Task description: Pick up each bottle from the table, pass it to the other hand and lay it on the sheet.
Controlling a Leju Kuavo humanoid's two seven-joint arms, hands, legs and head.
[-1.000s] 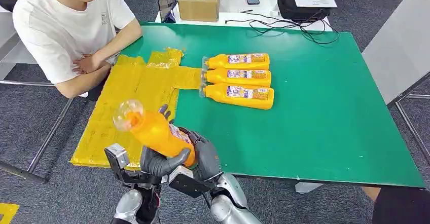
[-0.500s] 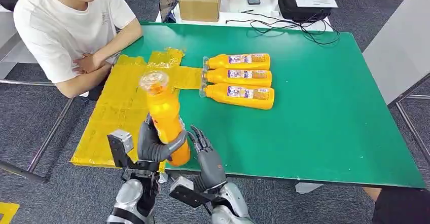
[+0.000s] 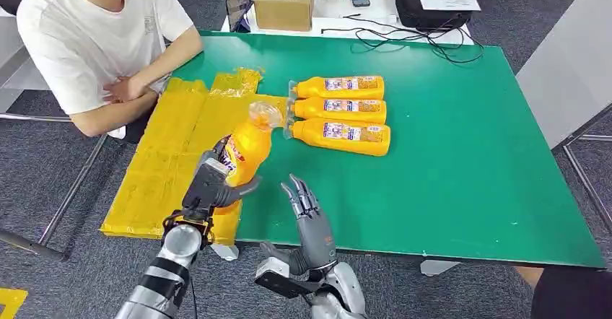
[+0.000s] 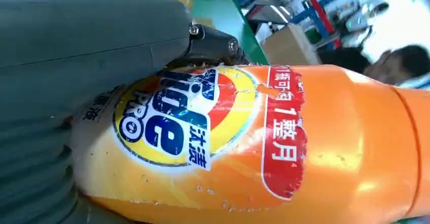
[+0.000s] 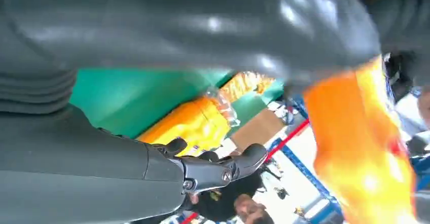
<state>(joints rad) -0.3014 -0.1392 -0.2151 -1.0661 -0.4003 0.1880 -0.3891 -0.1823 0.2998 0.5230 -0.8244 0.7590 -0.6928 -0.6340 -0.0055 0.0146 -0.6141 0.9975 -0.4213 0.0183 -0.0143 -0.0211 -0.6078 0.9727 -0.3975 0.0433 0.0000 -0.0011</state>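
My left hand (image 3: 210,186) grips an orange bottle (image 3: 245,153) by its lower body. It is held above the near right part of the yellow sheet (image 3: 169,153), tilted so its clear cap points away and to the right. In the left wrist view the bottle's label (image 4: 167,117) lies against my grey hand (image 4: 76,57). My right hand (image 3: 312,214) is open over the table's near edge, fingers spread, right of the bottle and apart from it. Three more orange bottles (image 3: 339,108) lie side by side on the green table (image 3: 462,160).
A person in a white shirt (image 3: 86,37) sits at the table's far left corner, arms folded near the sheet. Behind the table stand a cardboard box (image 3: 283,1), a black bag (image 3: 426,9) and loose cables (image 3: 404,34). A grey board (image 3: 570,66) leans at right.
My right hand has let go of the bottle and drawn back, open. My left hand has carried the bottle forward over the sheet and swung its cap from the left toward the far right.
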